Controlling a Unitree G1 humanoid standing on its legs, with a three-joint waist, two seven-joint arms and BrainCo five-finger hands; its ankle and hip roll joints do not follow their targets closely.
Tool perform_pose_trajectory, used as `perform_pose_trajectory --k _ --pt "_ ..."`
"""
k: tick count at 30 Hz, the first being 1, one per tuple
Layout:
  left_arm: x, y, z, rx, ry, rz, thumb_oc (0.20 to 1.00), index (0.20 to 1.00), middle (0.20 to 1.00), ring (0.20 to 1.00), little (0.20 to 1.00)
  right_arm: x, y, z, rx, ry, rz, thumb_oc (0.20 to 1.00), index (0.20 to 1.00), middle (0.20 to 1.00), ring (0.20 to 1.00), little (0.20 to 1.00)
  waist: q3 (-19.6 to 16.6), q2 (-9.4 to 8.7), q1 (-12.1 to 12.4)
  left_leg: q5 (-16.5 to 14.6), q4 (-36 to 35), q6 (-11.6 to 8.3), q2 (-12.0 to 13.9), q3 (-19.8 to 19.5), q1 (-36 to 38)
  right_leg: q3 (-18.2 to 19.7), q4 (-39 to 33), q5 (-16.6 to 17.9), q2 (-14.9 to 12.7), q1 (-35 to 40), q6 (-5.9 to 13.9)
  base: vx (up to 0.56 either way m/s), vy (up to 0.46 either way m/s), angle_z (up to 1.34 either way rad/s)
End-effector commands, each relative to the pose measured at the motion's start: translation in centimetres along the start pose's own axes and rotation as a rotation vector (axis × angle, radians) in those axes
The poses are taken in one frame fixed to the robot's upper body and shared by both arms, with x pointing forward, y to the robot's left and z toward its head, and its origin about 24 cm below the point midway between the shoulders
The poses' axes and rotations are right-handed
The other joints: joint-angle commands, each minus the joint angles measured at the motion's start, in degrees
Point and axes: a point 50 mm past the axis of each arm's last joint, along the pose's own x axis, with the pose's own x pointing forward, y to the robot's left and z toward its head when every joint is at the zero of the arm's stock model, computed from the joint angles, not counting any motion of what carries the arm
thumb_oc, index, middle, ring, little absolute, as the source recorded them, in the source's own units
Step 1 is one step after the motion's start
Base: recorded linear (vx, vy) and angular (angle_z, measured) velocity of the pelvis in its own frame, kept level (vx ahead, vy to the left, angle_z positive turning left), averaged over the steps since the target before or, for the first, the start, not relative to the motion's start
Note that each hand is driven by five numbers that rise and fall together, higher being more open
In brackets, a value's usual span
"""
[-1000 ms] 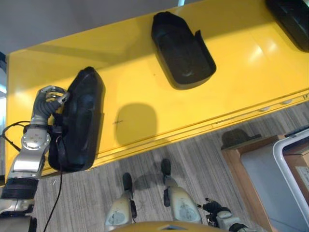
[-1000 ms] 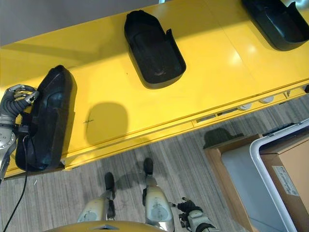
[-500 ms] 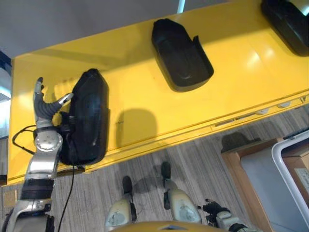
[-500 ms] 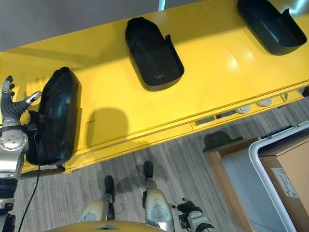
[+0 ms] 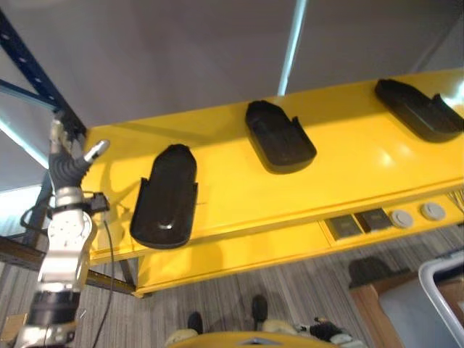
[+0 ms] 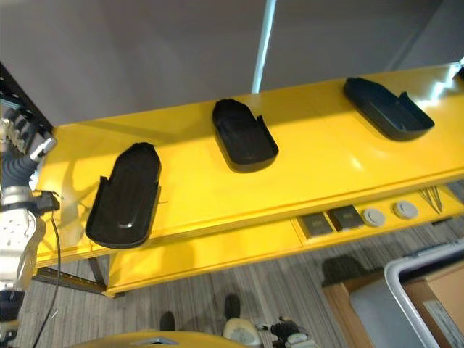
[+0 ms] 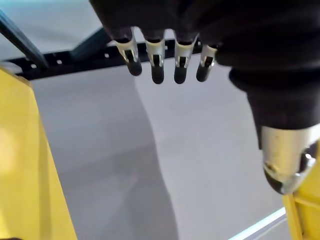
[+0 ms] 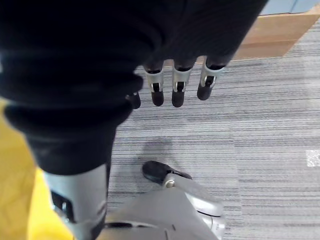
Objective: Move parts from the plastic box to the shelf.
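Placing step looks done: my left hand (image 5: pixel 69 170) is empty with fingers straight beside the shelf (image 5: pixel 232 185), clear of the nearest black part (image 5: pixel 167 197) lying on it, right hand (image 8: pixel 172 82) hangs loose and empty, so next I fetch another from the plastic box (image 6: pixel 428 279).

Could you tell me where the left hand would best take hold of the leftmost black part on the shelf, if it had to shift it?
Probably the near end of the leftmost part, which juts past the shelf front edge. Its raised rim along the long sides gives fingers something to curl over. The open left hand is beside it, so coming from the left seems simplest.
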Motion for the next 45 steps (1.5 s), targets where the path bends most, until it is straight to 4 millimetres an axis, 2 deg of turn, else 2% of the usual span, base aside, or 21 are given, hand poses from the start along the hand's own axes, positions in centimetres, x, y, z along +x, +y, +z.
perform_pose_trajectory --k 1,2,3,4,10,16,20,23,25,28,37,45 --pt "0.4 0.5 2.5 -0.061 -0.156 -0.022 1.000 1.000 1.000 1.000 1.000 0.1 1.8 0.8 -0.017 -0.015 0.049 1.000 1.000 1.000 1.000 1.000 0.3 -2.11 -0.2 -5.0 1.2 0.12 -0.9 -2.2 1.1 -2.8 2.0 -10.4 -3.3 5.4 3.96 -0.02 0.014 0.26" --pt "-0.3 0.3 2.4 -0.060 -0.150 -0.062 1.000 1.000 1.000 1.000 1.000 0.1 1.8 0.8 -0.012 -0.018 0.048 1.000 1.000 1.000 1.000 1.000 0.1 -2.20 0.3 -5.0 1.1 0.17 -0.9 -2.6 1.3 -3.2 2.2 -10.5 -3.4 5.7 3.99 -0.04 0.027 0.28" --pt "-1.1 -0.1 2.3 -0.064 -0.139 -0.115 0.840 0.840 0.840 0.840 0.840 0.1 1.8 0.8 -0.011 -0.017 0.045 1.000 1.000 1.000 1.000 1.000 -0.1 -2.18 0.8 -5.1 1.2 0.26 -1.0 -3.1 1.5 -3.7 2.5 -10.6 -3.7 6.1 4.05 -0.03 0.026 0.29" --pt "-1.8 -0.1 2.2 -0.061 -0.126 -0.155 0.200 0.200 0.200 0.200 0.200 0.1 1.8 0.7 -0.012 -0.014 0.047 1.000 1.000 1.000 1.000 1.000 -0.2 -2.16 1.0 -5.2 1.3 0.34 -1.1 -3.5 1.6 -4.1 2.8 -10.8 -3.9 6.5 4.09 -0.03 0.039 0.31" --pt "-4.8 0.0 -0.5 -0.119 0.047 -0.249 0.200 0.200 0.200 0.200 0.200 0.0 2.4 0.1 -0.079 -0.001 0.079 1.000 1.000 1.000 1.000 1.000 0.2 -2.33 2.8 -5.7 2.1 1.01 -1.9 -5.8 2.1 -6.2 4.4 -11.3 -5.2 7.9 4.26 -0.02 0.030 0.24" --pt "-6.1 -0.6 -0.6 -0.149 0.100 -0.393 0.200 0.200 0.200 0.200 0.200 0.0 2.9 0.5 -0.129 -0.019 0.098 1.000 1.000 1.000 1.000 1.000 1.2 -2.42 3.6 -5.5 2.5 1.17 -2.1 -7.0 1.5 -7.4 5.3 -11.5 -5.8 7.9 4.35 -0.04 0.008 0.15" --pt "-7.1 0.5 -0.8 -0.283 0.184 -0.463 0.200 0.200 0.200 0.200 0.200 0.0 2.8 1.4 -0.117 -0.058 0.104 1.000 1.000 1.000 1.000 1.000 1.9 -2.32 3.9 -5.0 1.9 1.11 -2.0 -6.9 1.2 -7.1 5.0 -11.1 -5.6 7.4 4.43 -0.02 0.000 0.07" --pt "-7.8 1.6 -1.4 -0.318 0.272 -0.509 0.200 0.200 0.200 0.200 0.200 -0.1 3.0 0.9 -0.157 -0.045 0.133 1.000 1.000 1.000 1.000 1.000 1.8 -2.15 3.8 -4.6 1.2 1.00 -1.7 -6.4 1.5 -6.6 4.3 -10.8 -5.3 7.5 4.43 0.01 0.004 -0.06" --pt "-7.8 1.1 -1.4 -0.307 0.285 -0.567 0.200 0.200 0.200 0.200 0.200 -0.1 3.0 0.8 -0.172 -0.041 0.134 1.000 1.000 1.000 1.000 1.000 1.8 -2.17 3.5 -4.4 0.8 0.89 -1.6 -6.2 1.7 -6.4 4.0 -10.7 -5.2 7.6 4.43 0.01 0.000 -0.02" --pt "-8.3 -0.7 -1.7 -0.349 0.326 -0.665 0.200 0.200 0.200 0.200 0.200 0.0 3.0 1.3 -0.192 -0.056 0.131 1.000 1.000 1.000 1.000 1.000 1.7 -2.32 2.5 -4.2 0.3 0.69 -1.3 -5.5 1.6 -5.7 3.6 -10.3 -5.1 7.2 4.47 0.01 0.001 -0.06" --pt "-10.0 -4.4 -3.0 -0.453 0.431 -0.799 0.200 0.200 0.200 0.200 0.200 0.0 2.5 1.4 -0.168 -0.059 0.102 1.000 1.000 1.000 1.000 1.000 2.6 -2.78 0.1 -4.5 -0.1 0.89 -0.8 -3.4 1.4 -3.2 3.7 -9.7 -4.6 5.0 4.53 0.01 0.001 -0.16" --pt "-10.3 -5.0 -3.4 -0.453 0.460 -0.832 0.200 0.200 0.200 0.200 0.200 -0.1 2.5 0.3 -0.152 -0.029 0.100 1.000 1.000 1.000 1.000 1.000 2.6 -3.07 -1.2 -4.8 -0.1 0.81 -0.4 -1.9 1.2 -1.7 2.1 -9.0 -4.0 4.6 4.58 0.01 -0.006 -0.17"
